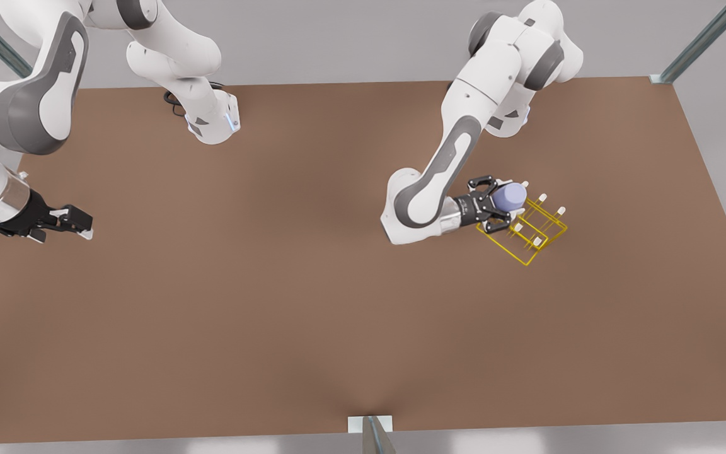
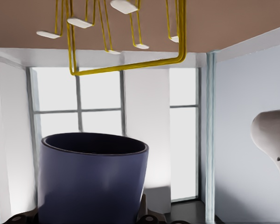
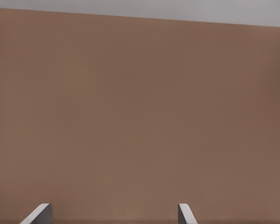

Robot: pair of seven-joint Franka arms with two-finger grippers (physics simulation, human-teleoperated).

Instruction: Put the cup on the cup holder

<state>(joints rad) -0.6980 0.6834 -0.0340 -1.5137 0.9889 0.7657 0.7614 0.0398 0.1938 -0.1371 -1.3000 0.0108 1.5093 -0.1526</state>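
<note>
The lavender-blue cup (image 1: 510,195) is upside down in my left gripper (image 1: 503,203), which is shut on it at the front view's right. It hovers over the far-left end of the yellow wire cup holder (image 1: 530,232), close to one of its white-tipped pegs (image 1: 524,184). From the left wrist view, the cup (image 2: 91,179) is right in front with its rim toward the top of the picture, and the cup holder (image 2: 126,65) shows above it. My right gripper (image 1: 76,222) waits open at the front view's left edge, above the table; its fingertips (image 3: 37,214) stand wide apart over bare brown surface.
The brown table (image 1: 312,302) stretches wide between the two arms. Both arm bases (image 1: 215,123) stand at the far edge. Metal frame posts (image 1: 697,41) rise at the corners and another (image 1: 372,435) at the near edge.
</note>
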